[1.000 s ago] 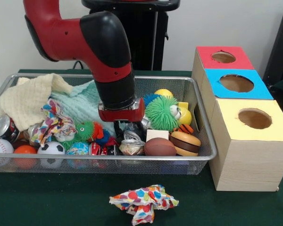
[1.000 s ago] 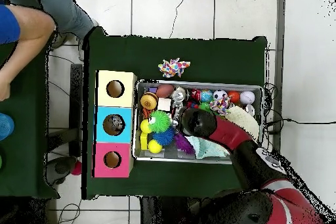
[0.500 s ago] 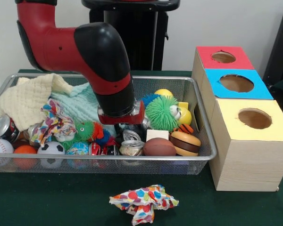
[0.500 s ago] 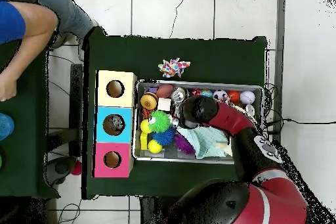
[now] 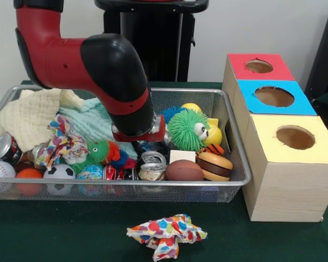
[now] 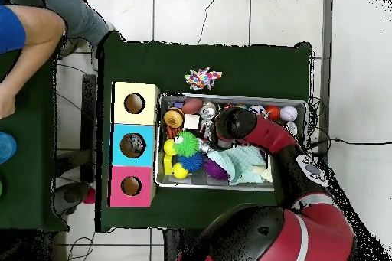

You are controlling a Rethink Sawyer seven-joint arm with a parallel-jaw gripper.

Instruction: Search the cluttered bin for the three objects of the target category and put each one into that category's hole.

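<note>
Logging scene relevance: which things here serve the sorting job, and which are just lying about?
Job: wire bin with its clutter, holed boxes, robot arm.
Lying about: patterned cloth on the table outside the bin, person's arm at the edge.

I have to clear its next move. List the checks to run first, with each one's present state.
1. Gripper state: cannot tell, the wrist hides it.
2. Wrist low over the cans in the bin: ok.
3. Holes in the red, blue and yellow boxes unblocked: ok.
4. Person's arm away from the bin: ok.
5. All clutter inside the bin: not ok, a spotted cloth lies on the table in front of it.
</note>
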